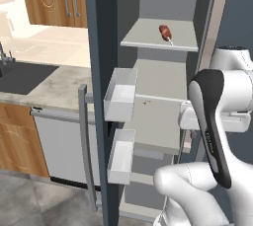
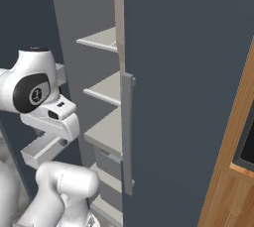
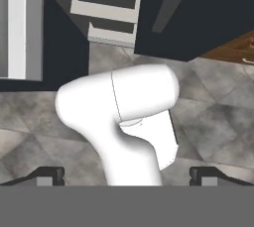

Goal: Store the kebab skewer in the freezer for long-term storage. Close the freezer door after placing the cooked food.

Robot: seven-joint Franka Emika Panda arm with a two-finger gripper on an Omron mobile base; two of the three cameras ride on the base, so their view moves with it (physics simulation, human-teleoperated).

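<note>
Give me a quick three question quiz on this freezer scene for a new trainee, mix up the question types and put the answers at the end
1. True or false: the kebab skewer lies on a shelf inside the freezer.
2. Multiple choice: the freezer door is A) shut, B) open, C) taken off.
3. Fill in the blank: judged from the hand view, where the fingertips sit far apart with nothing between them, the gripper is ____.

Key:
1. True; it rests on the upper shelf.
2. B; the door stands open with its white bins showing on the inner side.
3. Open.
</note>
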